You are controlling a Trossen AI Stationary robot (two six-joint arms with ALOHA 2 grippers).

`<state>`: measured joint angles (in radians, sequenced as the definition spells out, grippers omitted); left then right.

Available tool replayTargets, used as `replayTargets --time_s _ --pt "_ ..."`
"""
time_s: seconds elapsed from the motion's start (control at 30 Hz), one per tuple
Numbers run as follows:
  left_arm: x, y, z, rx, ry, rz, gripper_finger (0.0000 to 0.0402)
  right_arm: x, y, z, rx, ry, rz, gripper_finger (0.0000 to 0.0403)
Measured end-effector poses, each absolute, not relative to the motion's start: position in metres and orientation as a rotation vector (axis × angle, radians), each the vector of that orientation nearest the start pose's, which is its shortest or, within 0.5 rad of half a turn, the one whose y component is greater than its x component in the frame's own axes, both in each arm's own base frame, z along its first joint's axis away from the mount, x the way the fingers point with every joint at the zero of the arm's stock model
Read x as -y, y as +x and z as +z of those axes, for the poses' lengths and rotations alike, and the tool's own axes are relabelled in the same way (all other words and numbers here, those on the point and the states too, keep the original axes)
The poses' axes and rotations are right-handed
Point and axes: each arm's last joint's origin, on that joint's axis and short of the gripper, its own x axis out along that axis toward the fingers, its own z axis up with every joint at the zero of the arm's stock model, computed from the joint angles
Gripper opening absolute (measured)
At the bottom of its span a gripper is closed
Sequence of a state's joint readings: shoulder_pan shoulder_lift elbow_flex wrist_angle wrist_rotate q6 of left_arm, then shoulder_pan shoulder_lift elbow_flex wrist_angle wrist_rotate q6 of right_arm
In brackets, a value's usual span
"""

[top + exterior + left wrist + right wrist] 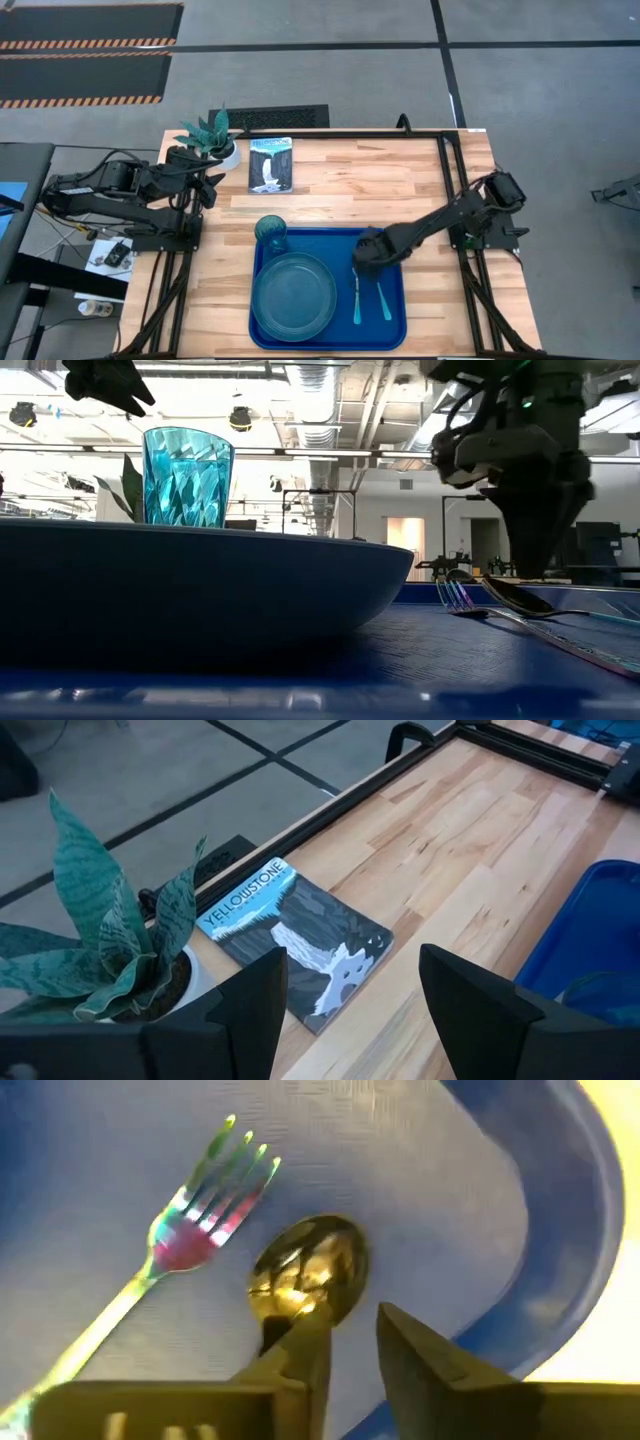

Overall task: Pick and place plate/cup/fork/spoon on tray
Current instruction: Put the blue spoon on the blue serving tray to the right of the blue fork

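Note:
The blue tray (396, 318) lies at the table's near middle. On it rest the teal plate (293, 293), the teal cup (271, 233) upright at its far left corner, the fork (200, 1210) and the spoon (305, 1270), side by side on the right part. My right gripper (355, 1325) hangs low over the spoon's neck, its fingers a narrow gap apart with nothing between them. My left gripper (350, 970) is open and empty at the far left, above the table by the plant. My right gripper has one finger (300, 1365) standing over the spoon's neck (285, 1320), just behind the bowl, and hiding it. I cannot tell whether it touches the spoon. The spoon lies flat on the tray.
A white pot with a green plant (210, 140) and a printed booklet (270, 165) sit at the table's far left. Bare wood (400, 180) lies beyond the tray, toward the far right. A black frame (445, 170) runs along the table's right and far sides.

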<state>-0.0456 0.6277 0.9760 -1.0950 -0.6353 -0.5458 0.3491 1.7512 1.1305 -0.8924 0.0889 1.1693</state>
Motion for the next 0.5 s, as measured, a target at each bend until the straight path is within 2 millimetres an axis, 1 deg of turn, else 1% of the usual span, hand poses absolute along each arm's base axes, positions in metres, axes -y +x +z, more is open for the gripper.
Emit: replayTargets --time_s 0.1,0.23,0.37,0.5 --pt "-0.013 0.083 0.336 -0.540 -0.267 0.740 0.0215 -0.084 0.291 0.173 -1.419 0.577 -0.656 0.0132" --pt "-0.013 0.082 0.335 -0.548 -0.271 0.745 0.0215 -0.064 0.295 0.173 -1.424 0.591 -0.693 0.0155" --pt "-0.013 0.082 0.335 -0.548 -0.270 0.745 0.0215 -0.057 0.293 0.177 -1.439 0.557 -0.663 0.0167" --pt "-0.013 0.082 0.335 -0.550 -0.264 0.743 0.0215 -0.053 0.293 0.177 -1.461 0.530 -0.651 0.0169"
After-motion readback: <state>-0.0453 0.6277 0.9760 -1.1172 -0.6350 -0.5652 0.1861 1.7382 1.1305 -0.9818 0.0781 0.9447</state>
